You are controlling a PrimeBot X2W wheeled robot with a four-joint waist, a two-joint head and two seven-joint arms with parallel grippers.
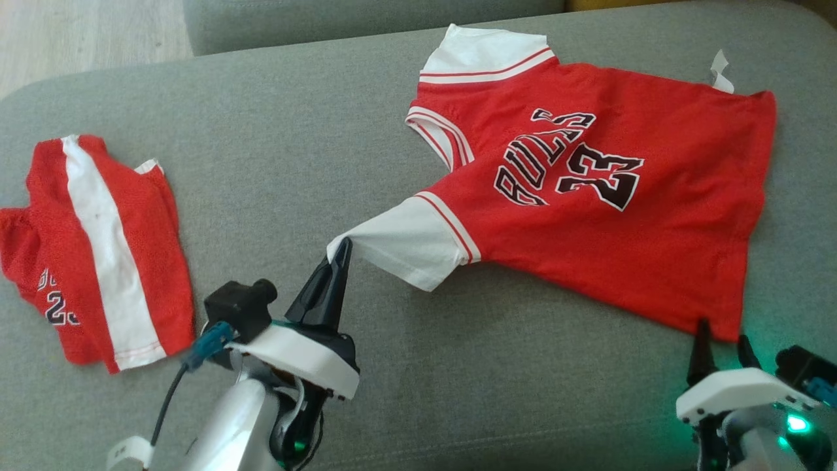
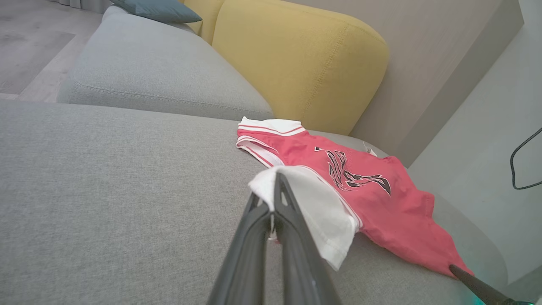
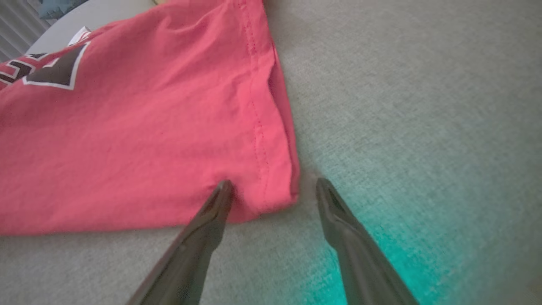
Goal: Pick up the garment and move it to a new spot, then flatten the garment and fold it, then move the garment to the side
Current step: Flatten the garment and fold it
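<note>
While my left jaws pinch the jersey [image 1: 588,216] and right jaws gape empty, I judge flattening underway, folding undone.

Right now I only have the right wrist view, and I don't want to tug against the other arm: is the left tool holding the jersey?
Observer: Yes, the left tool is shut on the tip of the white sleeve of the jersey.
Operator: Is that sleeve lying flat?
Observer: No, its pinched tip is drawn to a point, away from the body.
Operator: Anything else on the couch?
Observer: Red-and-white shorts lie apart from the jersey, on the robot's left.
</note>
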